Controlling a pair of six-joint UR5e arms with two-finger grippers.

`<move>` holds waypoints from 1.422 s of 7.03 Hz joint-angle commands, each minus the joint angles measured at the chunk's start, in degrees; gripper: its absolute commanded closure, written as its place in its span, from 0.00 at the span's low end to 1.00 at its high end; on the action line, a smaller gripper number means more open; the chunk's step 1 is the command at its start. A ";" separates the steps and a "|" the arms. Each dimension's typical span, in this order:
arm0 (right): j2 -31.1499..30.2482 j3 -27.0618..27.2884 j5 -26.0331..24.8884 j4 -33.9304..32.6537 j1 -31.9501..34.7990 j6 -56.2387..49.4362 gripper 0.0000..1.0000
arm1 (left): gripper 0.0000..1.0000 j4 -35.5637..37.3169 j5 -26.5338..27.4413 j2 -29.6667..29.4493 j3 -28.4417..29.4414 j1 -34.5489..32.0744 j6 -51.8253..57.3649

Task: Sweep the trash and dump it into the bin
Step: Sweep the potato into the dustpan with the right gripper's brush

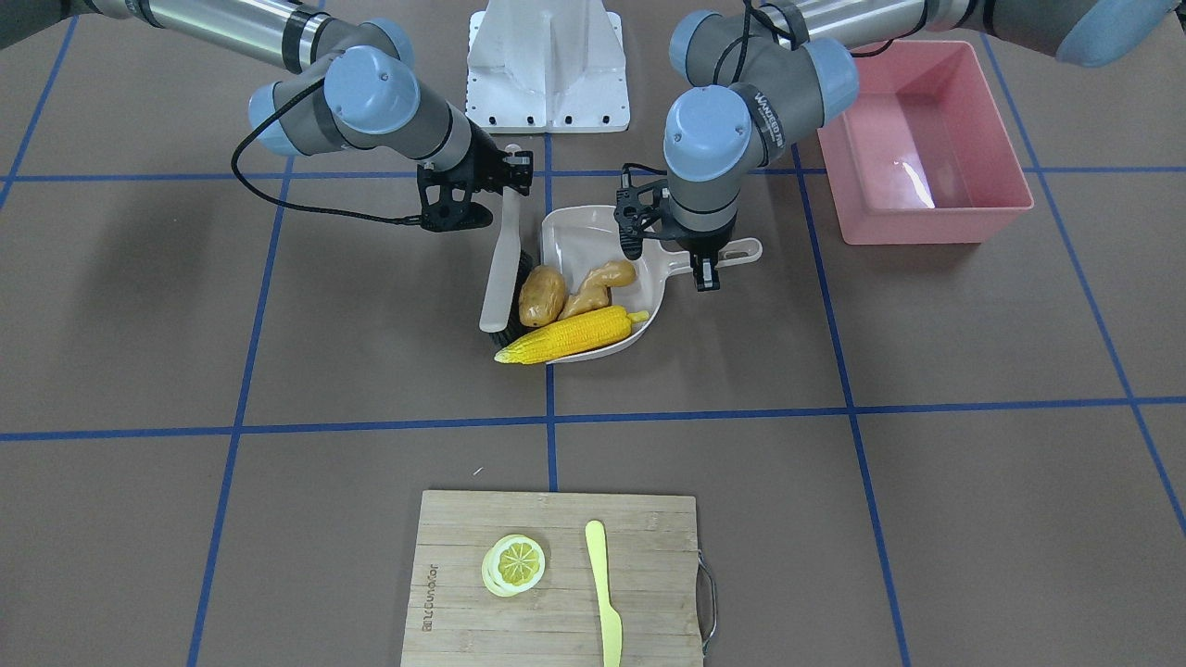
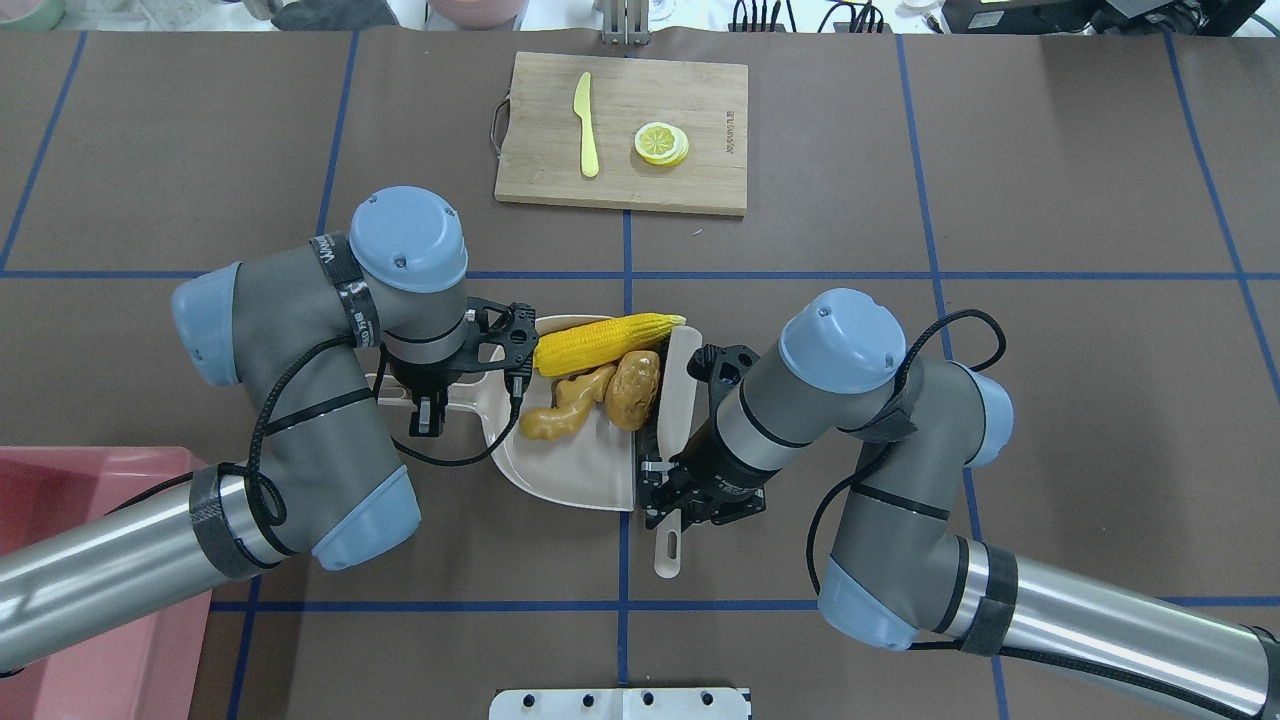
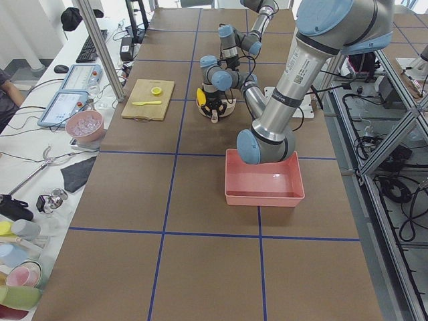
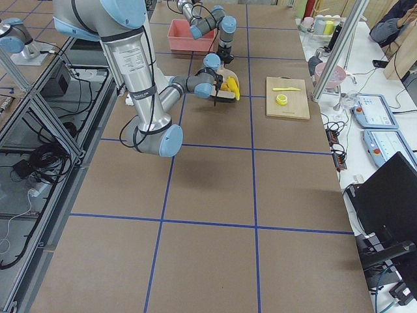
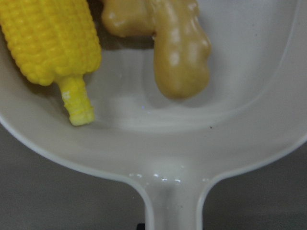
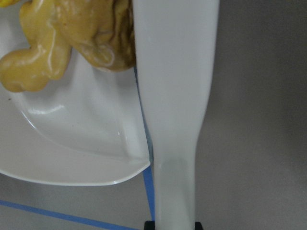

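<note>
Overhead exterior view: a beige dustpan (image 2: 570,470) lies on the table between the two arms and holds all three pieces of trash. The corn cob (image 2: 605,343) lies across the far side of the pan, and its pointed tip sticks out past the open lip. The ginger root (image 2: 565,405) sits in the middle of the pan. The potato (image 2: 634,389) rests at the lip, touching both the ginger root and the white brush (image 2: 678,390) that stands along the pan's mouth.

The left gripper (image 2: 425,398) is clamped on the dustpan's handle. The right gripper (image 2: 668,500) is closed around the brush's handle.

The pink bin (image 1: 913,227) stands well apart from the dustpan, on the robot's left. Its floor shows a bright glare.

At the far edge of the table a wooden cutting board (image 2: 700,190) carries a lemon slice (image 2: 661,143) and a yellow plastic knife (image 2: 586,125), lying side by side and apart.
</note>
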 commanded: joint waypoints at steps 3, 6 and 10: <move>2.83 -1.31 -1.56 -0.01 -1.31 2.95 1.00 | 1.00 -0.08 -0.09 0.04 -0.09 -0.09 0.14; 5.03 -1.66 -1.91 -0.28 -1.74 5.23 1.00 | 1.00 -0.95 -0.26 0.04 -0.53 -0.44 -0.12; 6.97 -2.45 -3.50 -0.28 -2.54 7.18 1.00 | 1.00 -1.92 -0.35 0.04 -0.79 -0.80 -0.21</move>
